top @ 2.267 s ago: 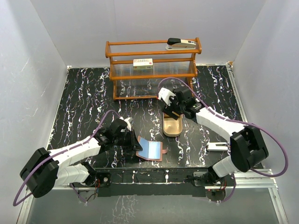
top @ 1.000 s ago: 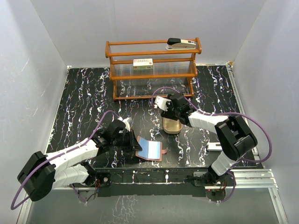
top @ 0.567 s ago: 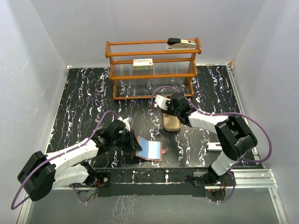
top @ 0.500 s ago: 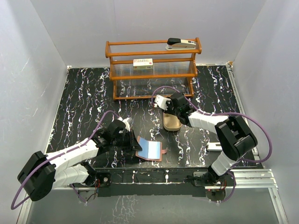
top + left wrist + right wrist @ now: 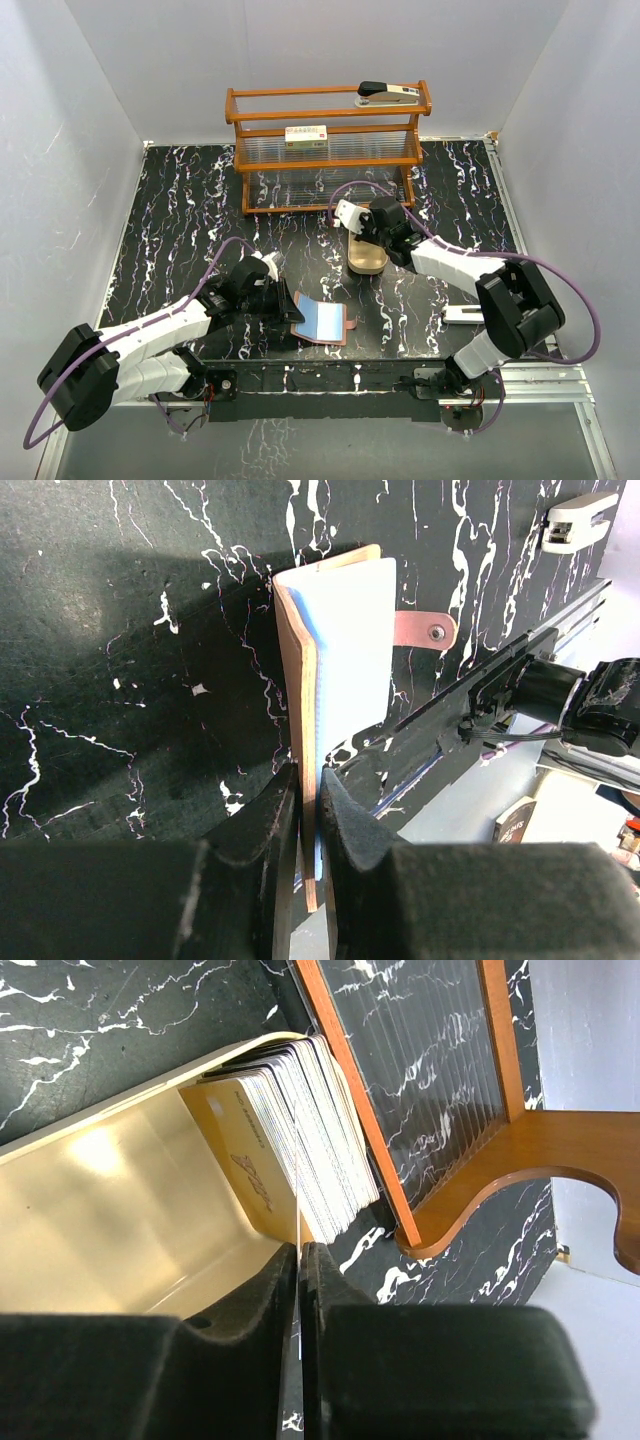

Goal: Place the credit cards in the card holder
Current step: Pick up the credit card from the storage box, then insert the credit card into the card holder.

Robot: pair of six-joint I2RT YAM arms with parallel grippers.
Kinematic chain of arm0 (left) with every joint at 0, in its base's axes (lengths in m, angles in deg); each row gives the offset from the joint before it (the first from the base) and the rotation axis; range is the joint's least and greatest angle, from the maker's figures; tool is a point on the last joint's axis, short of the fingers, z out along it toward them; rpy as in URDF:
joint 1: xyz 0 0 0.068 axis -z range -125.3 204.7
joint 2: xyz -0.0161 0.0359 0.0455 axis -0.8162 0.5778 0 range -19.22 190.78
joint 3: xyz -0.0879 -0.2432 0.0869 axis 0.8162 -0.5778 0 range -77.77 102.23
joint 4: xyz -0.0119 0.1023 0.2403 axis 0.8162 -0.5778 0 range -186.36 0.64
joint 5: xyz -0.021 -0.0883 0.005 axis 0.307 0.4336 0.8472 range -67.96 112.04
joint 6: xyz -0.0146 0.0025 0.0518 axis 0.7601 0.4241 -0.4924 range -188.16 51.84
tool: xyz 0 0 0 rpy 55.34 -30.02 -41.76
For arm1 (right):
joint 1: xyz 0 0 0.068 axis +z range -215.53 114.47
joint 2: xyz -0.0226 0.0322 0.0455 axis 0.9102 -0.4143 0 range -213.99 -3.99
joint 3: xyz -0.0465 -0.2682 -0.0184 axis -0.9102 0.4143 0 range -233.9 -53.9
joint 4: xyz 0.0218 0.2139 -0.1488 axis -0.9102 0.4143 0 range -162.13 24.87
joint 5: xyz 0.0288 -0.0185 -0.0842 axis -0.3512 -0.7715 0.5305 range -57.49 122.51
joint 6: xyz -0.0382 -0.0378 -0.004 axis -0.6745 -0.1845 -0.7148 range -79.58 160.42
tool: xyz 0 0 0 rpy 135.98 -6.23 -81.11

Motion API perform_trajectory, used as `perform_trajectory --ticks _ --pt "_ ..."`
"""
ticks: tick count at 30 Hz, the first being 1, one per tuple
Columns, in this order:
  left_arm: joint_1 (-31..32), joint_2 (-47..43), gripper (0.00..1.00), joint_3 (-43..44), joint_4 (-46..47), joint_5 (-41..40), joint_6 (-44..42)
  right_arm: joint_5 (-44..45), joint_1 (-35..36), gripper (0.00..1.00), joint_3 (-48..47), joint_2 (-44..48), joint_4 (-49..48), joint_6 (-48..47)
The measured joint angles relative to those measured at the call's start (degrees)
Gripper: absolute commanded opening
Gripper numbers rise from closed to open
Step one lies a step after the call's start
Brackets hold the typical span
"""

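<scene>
Direction decides the coming move: from above, the card holder [image 5: 322, 320] lies at roughly seven o'clock from the right gripper [image 5: 299, 1252], near it, with part of the tray and marbled tabletop between. That gripper sits over the twelve o'clock end of the oval beige tray [image 5: 368, 263], where the credit cards [image 5: 300, 1120] stand on edge in a leaning stack. Its fingers are pressed almost together and, as far as the edge-on wrist view allows, pinch a single card [image 5: 298, 1210] by its thin edge. The left gripper [image 5: 308, 780] is nearer the holder. It nips the raised flap at the holder's nine o'clock side, propping it open, with light blue and white sleeves inside and the closing tab [image 5: 425, 630] pointing to three o'clock. The wooden rack [image 5: 325, 150] stands just beyond the tray at twelve o'clock, its foot beside the stack, so the card probably must lift clear before swinging away.
</scene>
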Motion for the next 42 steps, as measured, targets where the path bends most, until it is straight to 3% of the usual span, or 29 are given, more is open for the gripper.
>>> perform_trajectory --ticks 8,12,18,23,31,42 --pt "0.0 -1.1 0.12 0.0 0.0 0.0 0.8 -4.5 0.0 0.00 -1.8 5.1 5.8 3.9" --pt "0.0 -1.2 0.12 0.0 0.0 -0.2 1.9 -7.4 0.0 0.00 -3.9 9.4 8.0 10.7" --pt "0.0 -1.2 0.12 0.0 1.4 -0.1 3.8 -10.5 0.0 0.00 -11.0 12.2 13.1 29.6" --pt "0.0 -0.8 0.12 0.0 2.3 -0.3 4.9 -13.8 0.0 0.00 -11.5 17.9 16.7 49.2" --pt "0.0 -0.7 0.12 -1.0 6.1 -1.5 7.1 -24.7 0.6 0.00 1.6 33.2 14.6 80.6" --pt "0.0 0.9 0.19 -3.0 8.6 -1.6 8.4 -22.7 8.6 0.00 10.7 32.9 18.9 98.8"
